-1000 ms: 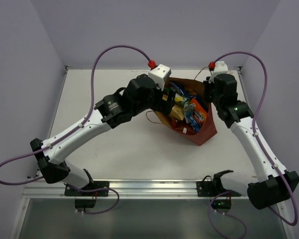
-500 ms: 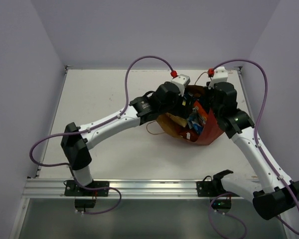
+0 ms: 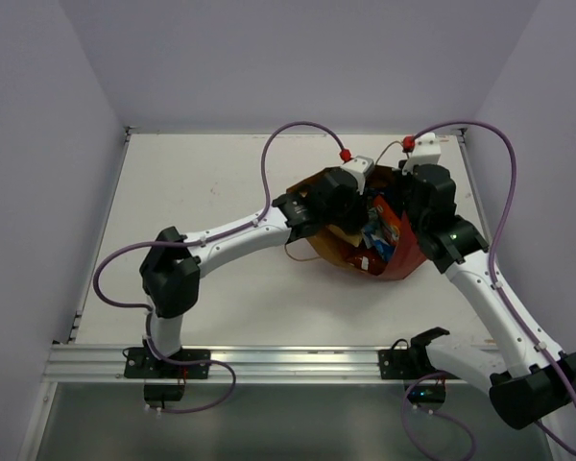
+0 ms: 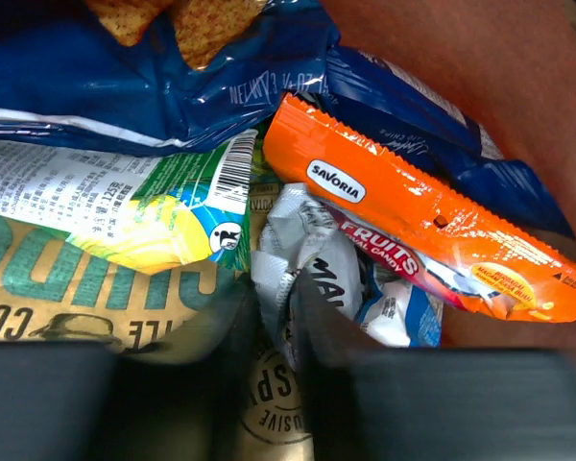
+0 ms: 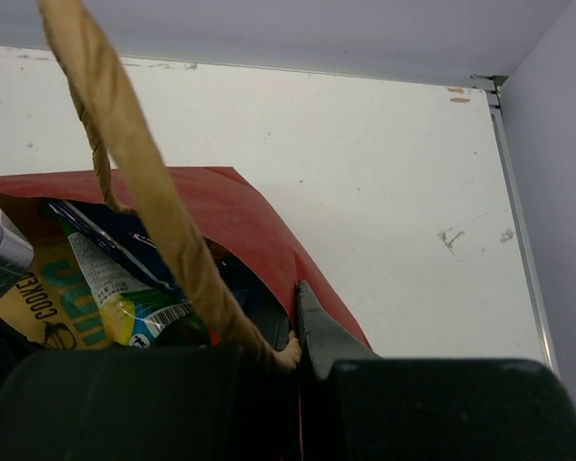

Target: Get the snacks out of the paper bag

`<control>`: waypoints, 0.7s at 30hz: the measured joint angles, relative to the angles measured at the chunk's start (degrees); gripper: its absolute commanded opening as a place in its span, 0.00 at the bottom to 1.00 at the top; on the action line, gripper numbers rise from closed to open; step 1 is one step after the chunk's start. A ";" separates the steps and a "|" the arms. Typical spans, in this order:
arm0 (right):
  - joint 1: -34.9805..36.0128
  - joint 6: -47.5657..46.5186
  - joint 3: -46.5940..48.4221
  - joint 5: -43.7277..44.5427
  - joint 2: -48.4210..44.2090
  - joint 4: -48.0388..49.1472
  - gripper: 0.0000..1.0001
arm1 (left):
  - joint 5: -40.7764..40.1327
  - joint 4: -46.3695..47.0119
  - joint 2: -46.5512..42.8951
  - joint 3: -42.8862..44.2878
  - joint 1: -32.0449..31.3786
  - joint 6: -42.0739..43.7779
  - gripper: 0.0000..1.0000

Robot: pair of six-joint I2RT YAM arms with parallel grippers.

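Note:
The paper bag [image 3: 404, 263], red outside and brown inside, leans open at the table's right middle, full of snacks [image 3: 377, 229]. My left gripper [image 3: 353, 199] reaches down into it. In the left wrist view its jaws [image 4: 274, 322] stand nearly together, pinching a white crinkly packet [image 4: 312, 259]. Around it lie a blue Doritos bag [image 4: 173, 86], an orange pack [image 4: 413, 211], a green-yellow pack [image 4: 163, 211] and a tan bag with teal print [image 4: 67, 298]. My right gripper [image 5: 299, 338] is shut on the bag's red rim [image 5: 269, 240], beside a twisted-paper handle [image 5: 134, 163].
The white table [image 3: 202, 173] stretches left of and behind the bag. Lilac walls close it in at the back and sides, with a metal edge strip [image 5: 518, 221] on the right. Purple cables [image 3: 288, 134] arch over both arms.
The left arm has stretched right and down into the bag, and its jaws have closed from wide open onto the white packet. The bag has slumped lower. The right gripper kept its hold.

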 measured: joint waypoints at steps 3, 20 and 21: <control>0.00 0.07 -0.28 0.48 -0.02 0.48 0.00 | 0.09 0.68 0.20 0.00 0.00 0.26 0.00; 0.33 0.04 -2.40 5.66 -3.10 0.15 0.00 | -3.15 -3.50 -37.70 -16.17 12.68 1.57 0.00; 0.33 0.04 -2.51 5.95 -3.41 0.04 0.00 | -3.54 -3.10 -41.24 -18.49 16.24 1.60 0.00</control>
